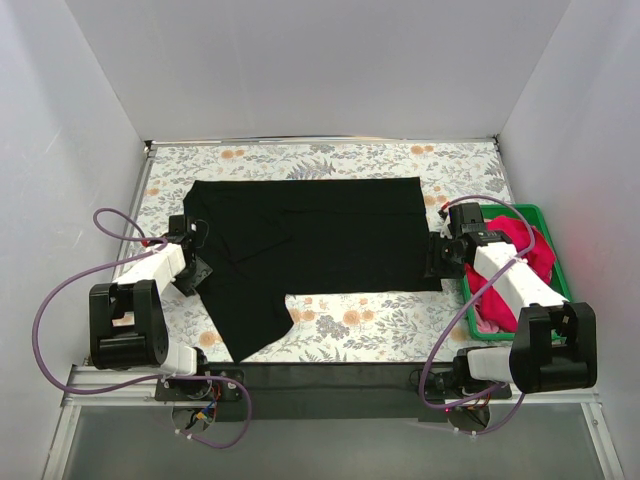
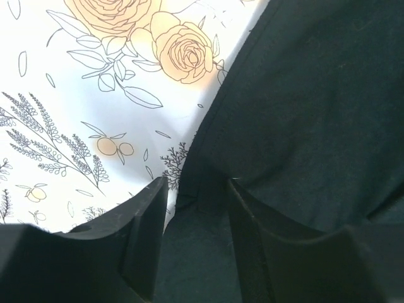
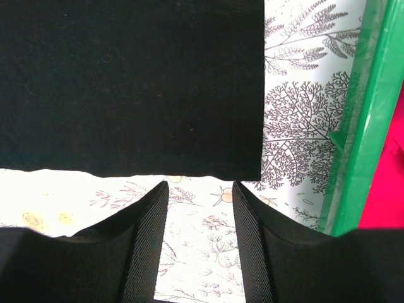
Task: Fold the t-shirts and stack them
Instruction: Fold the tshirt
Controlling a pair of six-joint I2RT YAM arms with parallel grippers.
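Observation:
The black t-shirt (image 1: 320,235) lies spread flat on the floral table, one sleeve hanging toward the near edge at the left. My left gripper (image 1: 198,262) is at the shirt's left edge. In the left wrist view it (image 2: 197,183) is open, with the black cloth's (image 2: 315,95) edge lying between the jaws. My right gripper (image 1: 437,258) is at the shirt's near right corner. In the right wrist view it (image 3: 200,184) is open and empty, just short of the hem corner (image 3: 126,82). The pinkish-red t-shirt (image 1: 520,240) lies crumpled in the crate.
The green plastic crate (image 1: 520,208) stands at the right edge of the table, right beside my right arm; its wall (image 3: 366,126) and the red cloth (image 3: 388,164) show in the right wrist view. White walls enclose the floral table (image 1: 380,320) on three sides.

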